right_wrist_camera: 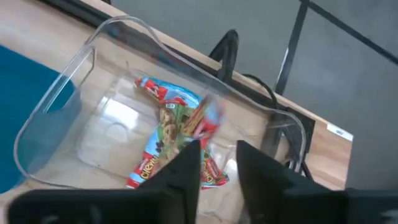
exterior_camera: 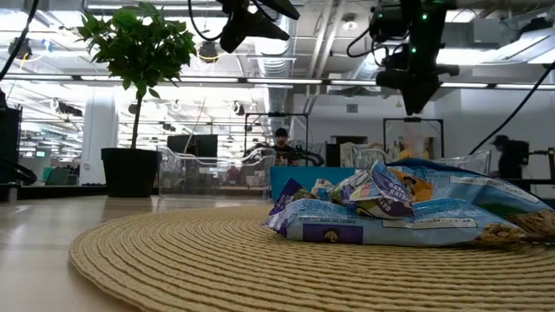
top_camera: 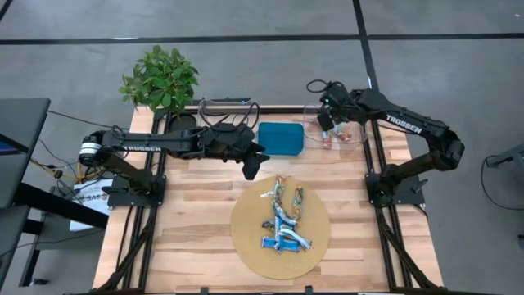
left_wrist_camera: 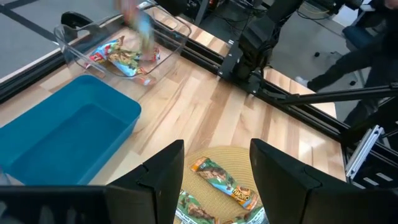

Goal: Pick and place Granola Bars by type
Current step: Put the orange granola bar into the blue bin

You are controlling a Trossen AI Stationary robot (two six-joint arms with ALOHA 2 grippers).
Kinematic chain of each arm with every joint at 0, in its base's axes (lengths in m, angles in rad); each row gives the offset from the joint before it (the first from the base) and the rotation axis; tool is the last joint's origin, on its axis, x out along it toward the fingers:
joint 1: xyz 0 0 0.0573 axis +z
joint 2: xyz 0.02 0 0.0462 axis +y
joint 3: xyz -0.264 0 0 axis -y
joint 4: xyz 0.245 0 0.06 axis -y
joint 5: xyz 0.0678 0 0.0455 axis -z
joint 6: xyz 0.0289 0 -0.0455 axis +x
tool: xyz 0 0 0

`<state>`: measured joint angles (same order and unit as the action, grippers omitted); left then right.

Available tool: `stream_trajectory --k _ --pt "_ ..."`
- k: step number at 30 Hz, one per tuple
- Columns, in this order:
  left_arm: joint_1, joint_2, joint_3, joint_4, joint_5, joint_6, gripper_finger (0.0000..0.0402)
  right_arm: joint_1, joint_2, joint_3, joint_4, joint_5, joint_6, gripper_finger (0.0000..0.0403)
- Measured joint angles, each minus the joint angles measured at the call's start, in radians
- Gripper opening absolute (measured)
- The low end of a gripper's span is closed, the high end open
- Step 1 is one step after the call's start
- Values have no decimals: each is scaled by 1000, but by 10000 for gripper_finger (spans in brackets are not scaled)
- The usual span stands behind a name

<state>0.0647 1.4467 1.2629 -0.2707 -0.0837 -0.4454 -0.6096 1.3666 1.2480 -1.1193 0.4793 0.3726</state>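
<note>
Wooden table (top_camera: 196, 221) carries a woven mat (top_camera: 246, 246) on grey floor.

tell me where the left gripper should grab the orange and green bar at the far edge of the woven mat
Grip the orange and green bar across its narrow width, near the middle, coming straight down. It lies flat on the woven mat, a little apart from the pile, so its long sides look free. The left gripper hovers part open off to the left of it and would likely need turning so the fingers straddle the long sides.
</note>
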Motion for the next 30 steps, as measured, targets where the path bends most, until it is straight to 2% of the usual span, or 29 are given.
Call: stream_trajectory --k 6,11,15,19,24,30 --pt "0 0 0 -1 2 19 176 -5 0 0 44 -78 -19 170" --pt "0 0 0 -14 58 39 176 68 -23 0 186 -315 -123 204" --pt "-4 0 0 -50 88 37 176 194 -83 0 233 -478 -134 217" --pt "-19 0 0 -62 87 35 176 395 -182 -57 238 -473 -34 219" --pt "-48 0 0 -67 95 33 176 681 -301 -234 304 -415 224 215" --pt "-112 0 1 -157 121 63 176 965 -313 -376 357 -347 443 214"
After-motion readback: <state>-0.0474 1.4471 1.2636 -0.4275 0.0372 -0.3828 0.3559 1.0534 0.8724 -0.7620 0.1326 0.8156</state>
